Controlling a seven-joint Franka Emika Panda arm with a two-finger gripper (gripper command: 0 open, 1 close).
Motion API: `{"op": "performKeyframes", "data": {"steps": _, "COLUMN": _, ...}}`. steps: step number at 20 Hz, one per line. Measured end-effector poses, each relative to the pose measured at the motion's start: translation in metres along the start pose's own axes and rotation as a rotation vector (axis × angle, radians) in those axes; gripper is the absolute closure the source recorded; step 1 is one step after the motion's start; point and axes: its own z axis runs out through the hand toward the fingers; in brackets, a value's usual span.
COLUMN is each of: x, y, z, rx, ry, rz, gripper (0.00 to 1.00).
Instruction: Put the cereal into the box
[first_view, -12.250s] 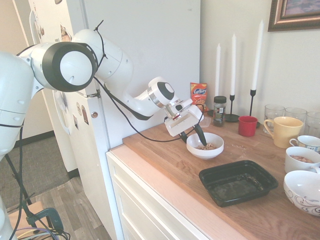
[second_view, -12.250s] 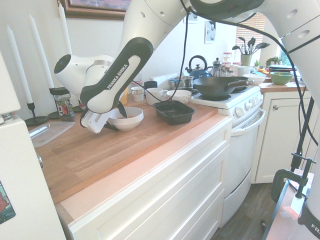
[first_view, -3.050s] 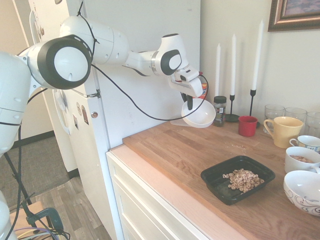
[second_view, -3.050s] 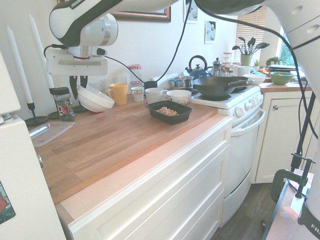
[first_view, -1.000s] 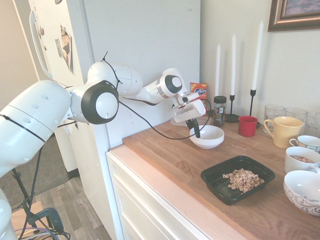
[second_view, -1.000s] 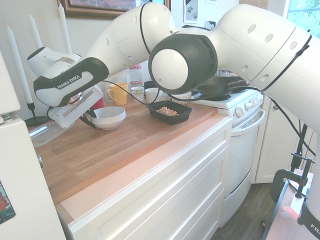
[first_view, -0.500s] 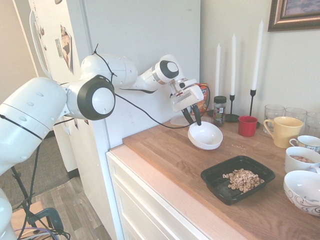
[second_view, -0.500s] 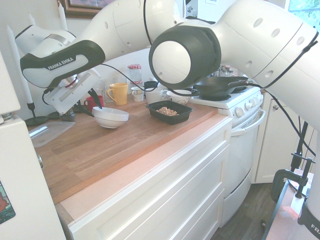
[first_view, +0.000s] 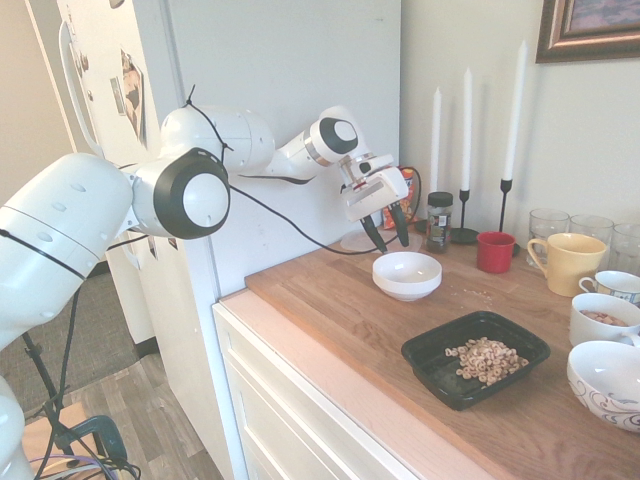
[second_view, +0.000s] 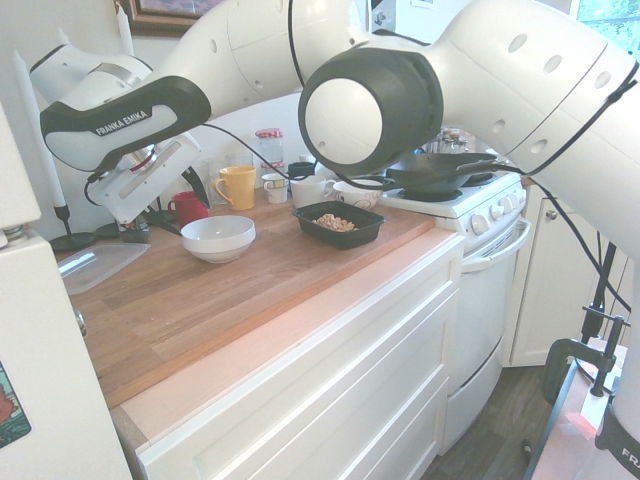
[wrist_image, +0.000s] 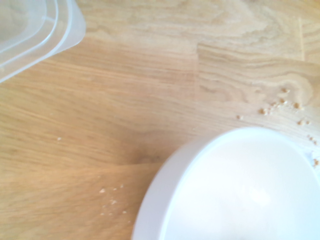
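The cereal (first_view: 486, 358) is a heap of small tan rings inside the box (first_view: 425, 361), a shallow black tray on the wooden counter; both also show in the second exterior view, the cereal (second_view: 335, 222) in the box (second_view: 366, 228). An empty round white bowl (first_view: 406, 274) stands upright on the counter to the left of the box, seen again as the bowl (second_view: 217, 238) and filling a corner of the wrist view (wrist_image: 240, 195). My gripper (first_view: 385, 227) hangs open just above the bowl's far rim, holding nothing; in the other exterior view the gripper (second_view: 178, 200) is partly hidden by the arm.
A clear plastic container (second_view: 92, 265) lies beside the bowl. At the wall stand candlesticks (first_view: 463, 215), a spice jar (first_view: 438, 221), a red cup (first_view: 495, 251) and an orange snack bag (first_view: 406, 190). A yellow mug (first_view: 565, 262) and more bowls (first_view: 605, 382) crowd the right. Crumbs (wrist_image: 282, 104) dot the wood.
My gripper has let go of the white bowl, opened and risen off its rim. The bowl, tilted half a second ago, now rests flat on the counter.
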Motion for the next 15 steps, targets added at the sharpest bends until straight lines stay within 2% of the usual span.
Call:
{"op": "performKeyframes", "data": {"steps": 3, "x": 0.003, "y": 0.001, "z": -0.007, "rx": 0.014, "ry": -0.002, "rz": 0.007, "gripper": 0.00}}
{"op": "performKeyframes", "data": {"steps": 5, "x": 0.007, "y": 0.003, "z": -0.017, "rx": 0.054, "ry": -0.042, "rz": 0.028, "gripper": 0.00}}
{"op": "performKeyframes", "data": {"steps": 10, "x": 0.040, "y": 0.029, "z": -0.047, "rx": 0.205, "ry": -0.235, "rz": 0.103, "gripper": 0.00}}
{"op": "performKeyframes", "data": {"steps": 13, "x": 0.064, "y": 0.050, "z": -0.048, "rx": 0.292, "ry": -0.374, "rz": 0.111, "gripper": 0.00}}
{"op": "performKeyframes", "data": {"steps": 15, "x": 0.077, "y": 0.060, "z": -0.043, "rx": 0.323, "ry": -0.423, "rz": 0.114, "gripper": 0.00}}
